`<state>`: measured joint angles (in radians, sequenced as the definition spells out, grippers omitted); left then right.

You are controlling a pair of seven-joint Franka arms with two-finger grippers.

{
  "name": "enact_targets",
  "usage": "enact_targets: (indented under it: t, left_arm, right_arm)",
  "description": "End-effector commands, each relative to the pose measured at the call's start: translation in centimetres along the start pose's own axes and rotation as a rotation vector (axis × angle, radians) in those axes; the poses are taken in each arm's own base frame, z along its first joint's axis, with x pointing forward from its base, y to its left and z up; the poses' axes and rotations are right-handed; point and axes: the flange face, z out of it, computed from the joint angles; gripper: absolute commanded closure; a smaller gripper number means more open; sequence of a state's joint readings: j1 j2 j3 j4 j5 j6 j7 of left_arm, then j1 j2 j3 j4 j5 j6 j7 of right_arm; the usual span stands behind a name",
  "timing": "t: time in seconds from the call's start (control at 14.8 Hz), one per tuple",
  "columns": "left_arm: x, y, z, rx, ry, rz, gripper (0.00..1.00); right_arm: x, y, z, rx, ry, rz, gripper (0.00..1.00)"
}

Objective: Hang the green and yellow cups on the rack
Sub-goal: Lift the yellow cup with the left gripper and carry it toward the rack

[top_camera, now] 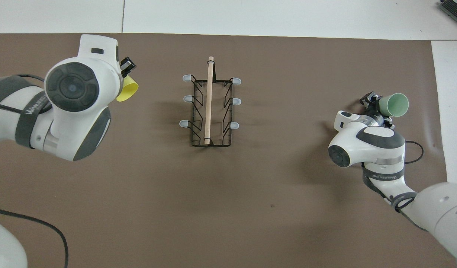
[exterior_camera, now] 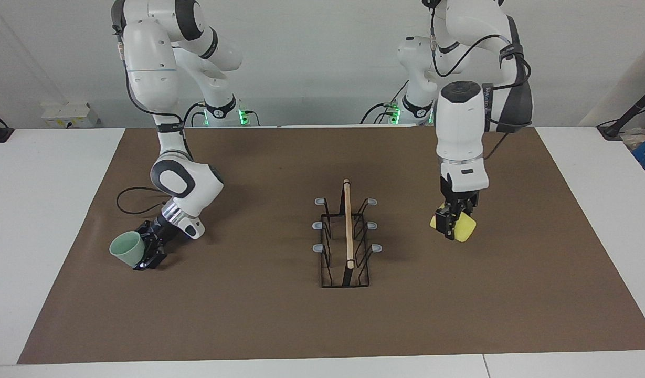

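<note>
The rack (exterior_camera: 346, 236) (top_camera: 210, 108), black wire with a wooden rod on top and grey-tipped prongs, stands mid-table with all prongs bare. My left gripper (exterior_camera: 453, 223) (top_camera: 126, 72) is shut on the yellow cup (exterior_camera: 463, 228) (top_camera: 127, 92), tilted, well above the mat toward the left arm's end of the table. My right gripper (exterior_camera: 149, 252) (top_camera: 375, 104) is shut on the green cup (exterior_camera: 127, 250) (top_camera: 395, 104), held on its side low over the mat toward the right arm's end, its mouth facing away from the rack.
A brown mat (exterior_camera: 280, 320) (top_camera: 250, 193) covers the table's middle, with white tabletop (exterior_camera: 33, 210) around it. A black cable (exterior_camera: 130, 202) loops out from the right arm.
</note>
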<state>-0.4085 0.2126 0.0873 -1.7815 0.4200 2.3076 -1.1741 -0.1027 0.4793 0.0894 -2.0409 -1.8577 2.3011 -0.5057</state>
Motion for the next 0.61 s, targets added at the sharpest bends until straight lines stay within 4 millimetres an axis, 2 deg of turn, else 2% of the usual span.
enact_targets:
  t: [0.0, 0.27, 0.41, 0.54]
  left_arm:
    - [-3.5, 0.5, -1.6, 0.009, 0.066, 0.035, 1.00]
    - [-10.2, 2.0, -3.3, -0.012, 0.128, 0.120, 1.00]
    - [-12.9, 2.7, -4.1, -0.033, 0.140, 0.133, 1.00]
    - [-14.9, 3.1, -4.7, -0.052, 0.150, 0.172, 1.00]
  right_arm:
    - [-1.2, 1.1, -1.6, -0.006, 0.038, 0.054, 1.00]
    - [-3.7, 2.1, -3.7, -0.019, 0.155, 0.166, 1.00]
    - [-5.4, 2.2, -3.8, 0.006, 0.218, 0.217, 1.00]
    - [-7.3, 2.9, -5.0, 0.002, 0.224, 0.251, 1.00]
